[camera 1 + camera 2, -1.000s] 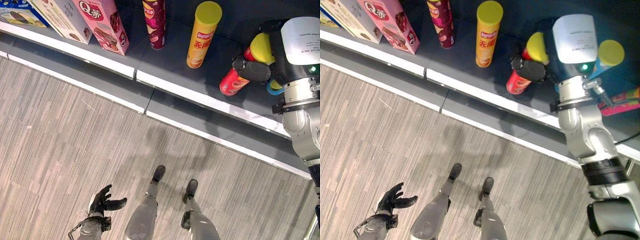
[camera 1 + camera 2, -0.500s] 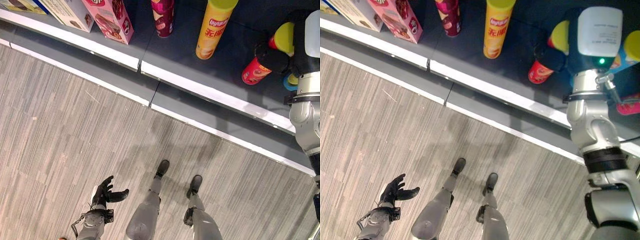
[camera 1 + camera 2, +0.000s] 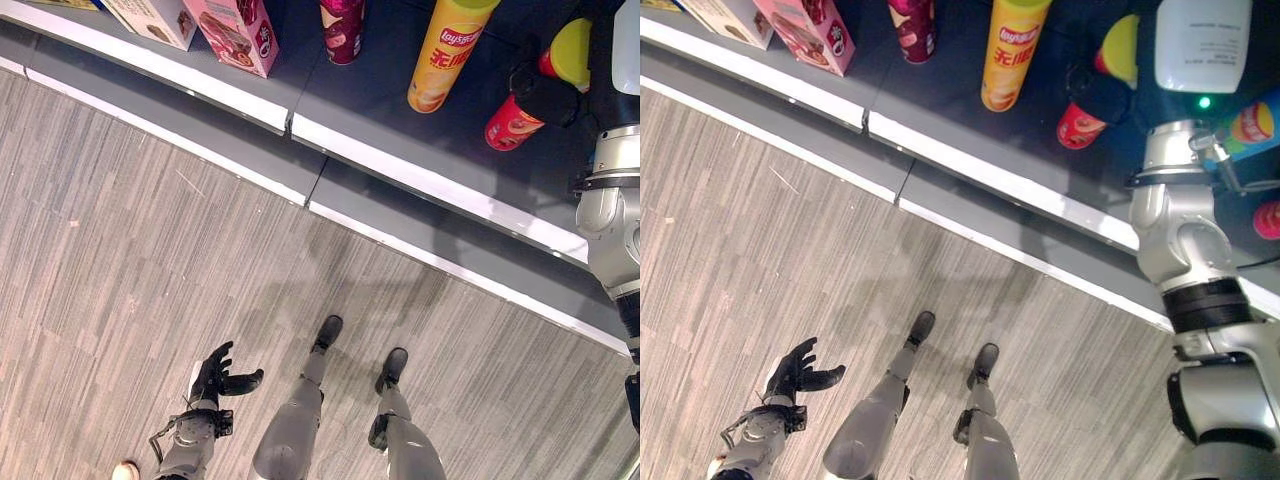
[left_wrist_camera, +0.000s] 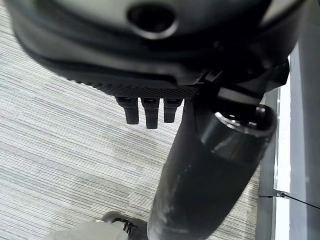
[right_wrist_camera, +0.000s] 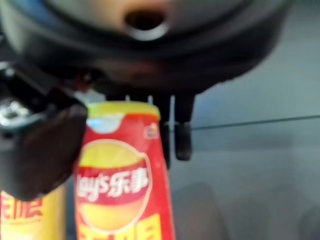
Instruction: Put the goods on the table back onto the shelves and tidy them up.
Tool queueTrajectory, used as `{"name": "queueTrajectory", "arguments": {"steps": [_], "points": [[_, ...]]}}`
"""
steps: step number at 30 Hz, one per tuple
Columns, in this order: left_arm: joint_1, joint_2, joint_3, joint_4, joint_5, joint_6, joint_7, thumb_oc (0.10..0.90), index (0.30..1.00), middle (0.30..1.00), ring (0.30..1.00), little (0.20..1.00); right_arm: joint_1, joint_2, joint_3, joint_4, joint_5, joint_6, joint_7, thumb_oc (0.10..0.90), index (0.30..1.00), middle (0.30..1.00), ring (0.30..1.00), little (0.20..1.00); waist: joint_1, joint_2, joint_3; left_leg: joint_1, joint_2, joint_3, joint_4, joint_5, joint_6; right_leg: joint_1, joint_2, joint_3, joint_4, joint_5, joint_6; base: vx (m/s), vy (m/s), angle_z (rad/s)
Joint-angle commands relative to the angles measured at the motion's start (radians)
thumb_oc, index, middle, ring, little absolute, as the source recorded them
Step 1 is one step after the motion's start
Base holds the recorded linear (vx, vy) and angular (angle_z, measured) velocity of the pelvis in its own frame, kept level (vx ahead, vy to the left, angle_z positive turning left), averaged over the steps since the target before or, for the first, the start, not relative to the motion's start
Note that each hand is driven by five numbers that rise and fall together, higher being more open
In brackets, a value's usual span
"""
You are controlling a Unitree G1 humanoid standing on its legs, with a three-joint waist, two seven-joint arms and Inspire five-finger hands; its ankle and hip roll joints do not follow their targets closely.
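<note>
Right wrist view puts the red crisp can (image 5: 122,175) between the thumb and fingers of the right robot hand (image 5: 55,150), which is clamped round it; the can is a tall red tube with a yellow lid and a yellow oval label on its side. From the head camera, the same red crisp can (image 3: 512,122) stands tilted on the dark shelf (image 3: 380,90), held near its top by the right robot hand (image 3: 548,98). Just beside that hand, toward the robot's left, a yellow crisp can (image 3: 445,55) stands upright, and further that way are a maroon can (image 3: 343,25) and a pink box (image 3: 240,32). On the hand's other side a blue can with a yellow lid (image 3: 1252,125) stands on the shelf. A white strip edges the shelf front, above a grey wood-grain floor (image 3: 120,260). Low over that floor, well apart from the shelf, the left robot hand (image 3: 218,375) hangs with fingers relaxed and apart, holding nothing.
</note>
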Motion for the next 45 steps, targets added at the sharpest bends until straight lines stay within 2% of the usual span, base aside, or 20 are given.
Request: {"name": "queueTrajectory", "arguments": {"steps": [1, 24, 25, 26, 45], "points": [[0.029, 0.041, 0.000, 0.026, -0.030, -0.026, 0.045, 0.800, 0.900, 0.900, 0.900, 0.900, -0.117, -0.040, -0.012, -0.039, -0.027, 0.004, -0.105, 0.400, 0.300, 0.300, 0.300, 0.300, -0.007, -0.038, -0.066, 0.009, 0.001, 0.083, 0.013, -0.094, -0.032, 0.064, -0.083, 0.017, 0.009, -0.039, 0.118, 0.00, 0.000, 0.00], [0.027, 0.040, -0.001, 0.011, -0.027, -0.025, 0.054, 0.800, 0.900, 0.900, 0.900, 0.900, -0.105, -0.021, 0.000, -0.007, 0.017, -0.003, -0.096, 0.405, 0.307, 0.307, 0.307, 0.307, -0.026, -0.029, -0.064, 0.017, 0.005, 0.094, 0.007, -0.091, -0.038, 0.062, -0.083, 0.019, 0.009, -0.042, 0.116, 0.00, 0.000, 0.00], [0.027, 0.040, -0.001, 0.011, -0.027, -0.025, 0.053, 0.800, 0.900, 0.900, 0.900, 0.900, -0.106, -0.020, 0.001, -0.004, 0.019, -0.003, -0.097, 0.574, 0.561, 0.561, 0.561, 0.561, -0.027, -0.028, -0.065, 0.017, 0.005, 0.094, 0.007, -0.091, -0.038, 0.062, -0.083, 0.019, 0.009, -0.042, 0.117, 0.00, 0.000, 0.00], [0.028, 0.040, 0.000, 0.012, -0.027, -0.024, 0.054, 0.800, 0.900, 0.900, 0.900, 0.900, -0.106, -0.017, 0.000, -0.004, 0.021, -0.004, -0.097, 0.800, 0.900, 0.900, 0.900, 0.900, -0.028, -0.028, -0.065, 0.017, 0.005, 0.094, 0.007, -0.091, -0.038, 0.062, -0.083, 0.019, 0.009, -0.042, 0.117, 0.00, 0.000, 0.00], [0.031, 0.033, -0.004, 0.014, -0.032, -0.024, 0.061, 0.800, 0.900, 0.900, 0.900, 0.900, -0.098, -0.001, 0.001, 0.001, 0.044, -0.010, -0.095, 0.800, 0.900, 0.900, 0.900, 0.900, -0.030, -0.029, -0.067, 0.020, 0.004, 0.096, 0.004, -0.091, -0.035, 0.063, -0.083, 0.020, 0.009, -0.043, 0.118, 0.00, 0.000, 0.00]]}}
